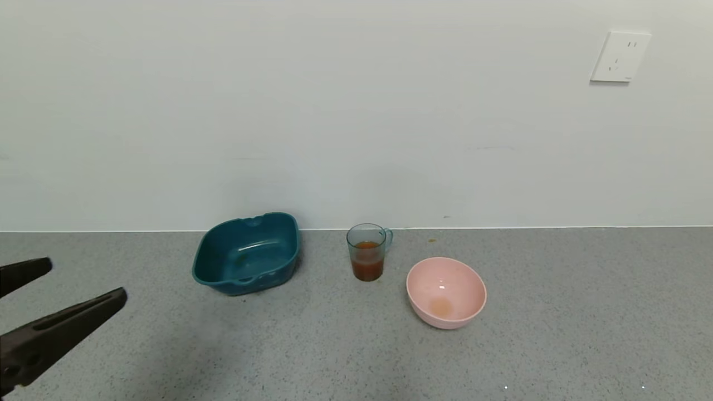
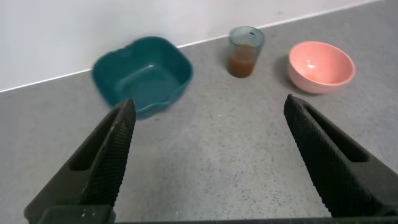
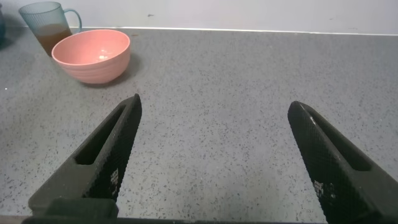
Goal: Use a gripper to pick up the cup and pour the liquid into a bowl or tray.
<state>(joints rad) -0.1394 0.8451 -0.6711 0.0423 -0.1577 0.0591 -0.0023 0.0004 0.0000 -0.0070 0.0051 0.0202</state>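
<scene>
The pale teal cup [image 1: 368,252] stands upright on the grey counter near the wall, its handle on the right, about half full of orange-red liquid [image 1: 367,267]. The pink bowl [image 1: 446,292] sits just right of it and nearer me, with a faint orange stain at its bottom. My left gripper [image 1: 83,281] is open and empty at the far left, well away from the cup. In the left wrist view the cup [image 2: 245,50] and bowl [image 2: 321,65] lie beyond the open gripper [image 2: 208,109]. The right wrist view shows my right gripper [image 3: 214,106] open, with the bowl [image 3: 92,55] and cup [image 3: 45,25] beyond it.
A dark teal squarish tub [image 1: 248,253] stands left of the cup, close to the wall; it also shows in the left wrist view [image 2: 142,74]. A white wall socket [image 1: 619,56] is high on the right. The grey speckled counter [image 1: 585,312] runs wide to the right and front.
</scene>
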